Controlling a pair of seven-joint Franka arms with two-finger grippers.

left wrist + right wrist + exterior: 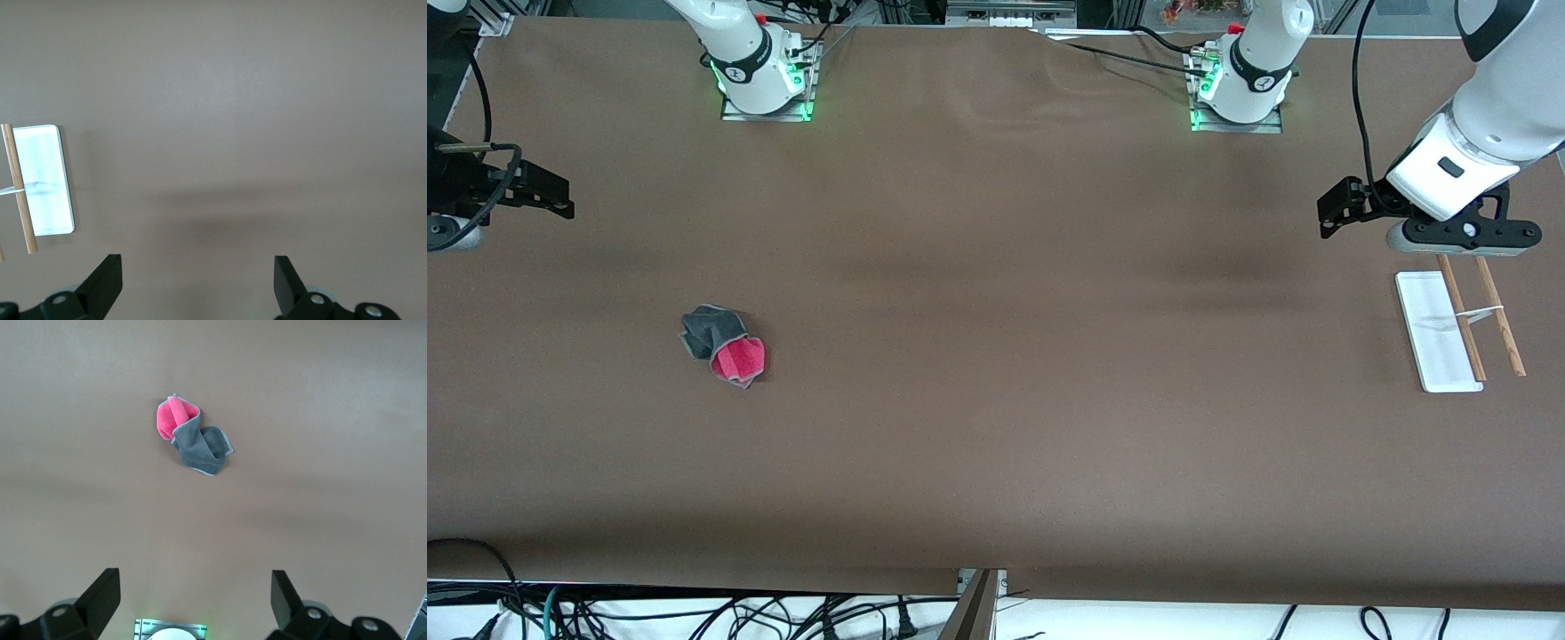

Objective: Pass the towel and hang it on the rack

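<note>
We start with the brown table (pixel 996 427), which carries only two task items, well apart. At its left-arm end, around three o'clock in the front view, stands the rack (pixel 1436 331): a flat white base with two thin wooden rods (pixel 1498 313) joined by a white crosspiece. The left gripper (pixel 1329 213) hangs over the table just beside it, jaws spread fully and empty. The right gripper (pixel 556 197) waits over its own end at nine o'clock, likewise wide open and holding nothing.

The towel (pixel 723 345) lies crumpled toward the right arm's end, at about eight o'clock, grey folds farther from the camera, pink-red face nearer. We judge it light, soft and limp; it will sag and may unfold when lifted. We would pinch a raised fold at the grey hem (pixel 217 460), leaving cloth free for the handover.
</note>
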